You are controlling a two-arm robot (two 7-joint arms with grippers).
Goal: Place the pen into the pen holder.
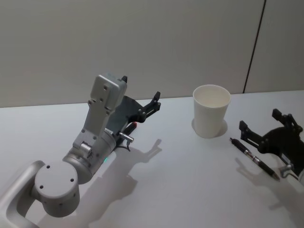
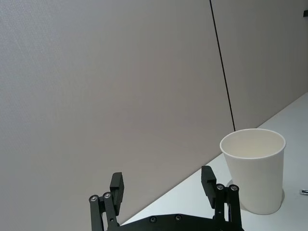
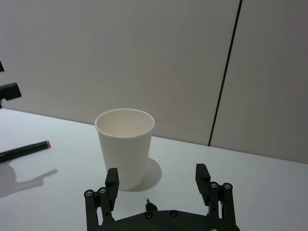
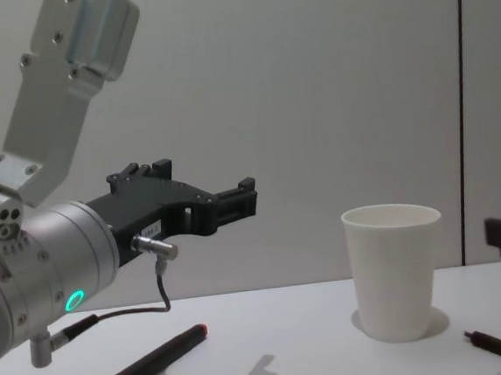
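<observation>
- The white counter [image 1: 180, 190] carries all the task's things: one cup and two pens.
- The left arm [image 1: 90, 156] reaches in from the left. The left end effector [image 2: 162, 183] is raised above the counter, released, with its fingers spread and nothing between them, and it is aimed toward the cup.
- The pen holder [image 1: 211, 111], a plain white paper cup, stands upright toward the back of the counter, closer to the right side. What shows of its inside looks empty.
- The right end effector [image 3: 156, 175] sits low at the right, also released and holding nothing.
- A black pen [image 1: 254, 159] lies flat on the counter just beside the right end effector. It is near the holder's base but apart from it.
- A red-tipped pen [image 4: 143, 368] lies flat on the counter under the left end effector, well apart from the holder.
- Step in hand, as a judgement: this is the approach before the grasp, since neither pen is lifted yet. I cannot tell which pen is meant.
- The next move likely calls for lowering onto a pen's barrel, clenching, lifting, tipping it upright and lining it up over the rim.
- The chest view shows the red-tipped pen at full length, whereas the head view catches only its tip behind the arm.
- The head view shows how the black pen lies relative to the holder; the chest view clips it at the edge.
</observation>
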